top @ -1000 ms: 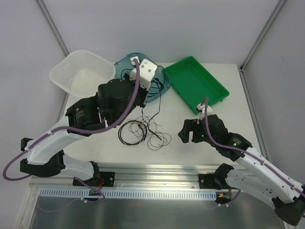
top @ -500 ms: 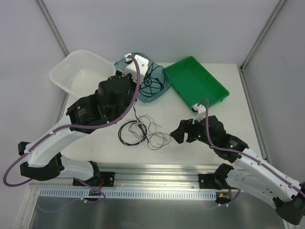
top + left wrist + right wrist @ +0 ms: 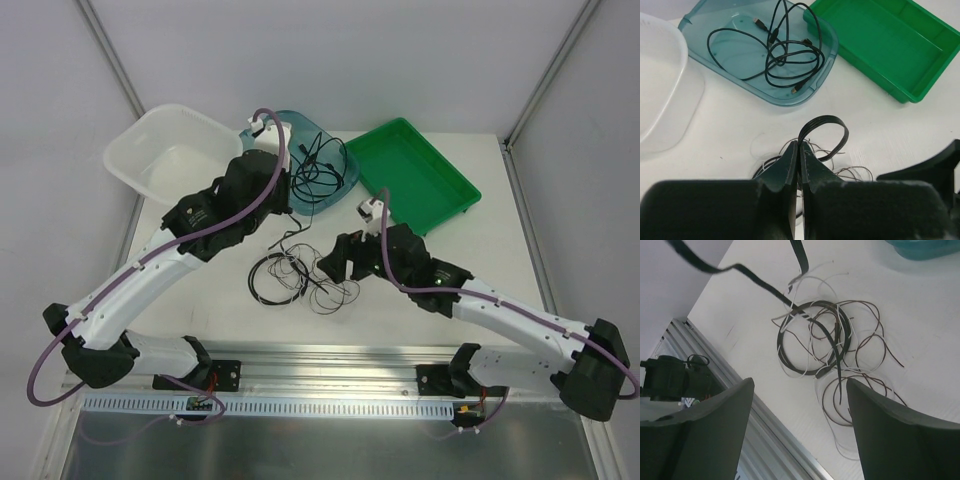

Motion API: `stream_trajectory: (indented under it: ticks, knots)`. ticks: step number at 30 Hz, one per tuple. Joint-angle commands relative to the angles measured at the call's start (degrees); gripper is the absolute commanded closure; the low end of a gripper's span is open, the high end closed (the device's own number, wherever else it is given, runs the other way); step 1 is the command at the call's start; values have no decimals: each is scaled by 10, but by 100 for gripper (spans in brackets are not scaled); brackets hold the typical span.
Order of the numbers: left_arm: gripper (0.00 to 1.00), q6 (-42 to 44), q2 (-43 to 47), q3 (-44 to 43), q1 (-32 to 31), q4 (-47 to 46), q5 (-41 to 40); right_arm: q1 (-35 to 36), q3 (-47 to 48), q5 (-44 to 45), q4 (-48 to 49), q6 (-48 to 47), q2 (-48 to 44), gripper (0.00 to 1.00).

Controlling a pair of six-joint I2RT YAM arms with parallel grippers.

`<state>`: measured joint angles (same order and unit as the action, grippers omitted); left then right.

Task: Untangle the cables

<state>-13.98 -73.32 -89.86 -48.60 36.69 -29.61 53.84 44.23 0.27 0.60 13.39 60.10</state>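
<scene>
No legible text or labels anywhere

Cable tangle (image 3: 827, 118) partly behind left tool (image 3: 799, 145)

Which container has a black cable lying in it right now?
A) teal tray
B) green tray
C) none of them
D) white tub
A: the black cable lies looped inside the teal tray; the green tray and white tub show none.

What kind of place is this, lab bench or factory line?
Probably a lab test cell: a left arm and right arm bolted to an aluminium rail at a white table, plain white framed walls, and a staged cable tangle beside a green tray.
</scene>
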Motion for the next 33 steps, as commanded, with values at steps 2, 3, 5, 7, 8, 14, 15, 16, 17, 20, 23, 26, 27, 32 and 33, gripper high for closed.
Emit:
stream_trajectory:
  ticks: [2, 3, 5, 7, 8, 14, 15, 16, 17, 20, 23, 26, 27, 32, 33]
  knots:
    - [100, -47, 20, 12, 3, -16, 18, 10, 68, 32, 69, 26, 64, 22]
    - [100, -50, 22, 14, 3, -16, 18, 12, 73, 34, 76, 35, 77, 23]
    - [100, -56, 27, 16, 3, -16, 20, 18, 93, 64, 73, 58, 112, 24]
    - [100, -59, 31, 19, 3, -16, 24, 20, 104, 87, 70, 92, 131, 27]
    - [100, -61, 31, 20, 3, -16, 24, 21, 107, 90, 74, 100, 149, 28]
    - [100, -72, 43, 29, 3, -17, 23, 35, 136, 118, 80, 157, 212, 39]
    - [100, -72, 46, 29, 3, -17, 20, 37, 143, 118, 86, 161, 229, 41]
    - [100, -74, 47, 31, 3, -17, 19, 38, 147, 119, 90, 165, 237, 41]
    - [100, -74, 48, 32, 3, -17, 17, 42, 149, 118, 92, 171, 245, 42]
    - [100, -74, 52, 36, 3, -19, 16, 44, 164, 112, 99, 181, 278, 44]
    - [100, -75, 59, 41, 3, -19, 13, 44, 170, 107, 109, 188, 308, 48]
    - [100, -69, 65, 47, 7, -19, 6, 44, 160, 113, 108, 194, 319, 59]
    - [100, -67, 70, 52, 10, -19, 5, 44, 154, 119, 102, 191, 318, 68]
    - [100, -53, 100, 74, 45, -17, 5, 15, 89, 179, 48, 179, 278, 95]
    - [100, -51, 113, 78, 62, -17, 6, 8, 79, 189, 20, 177, 260, 99]
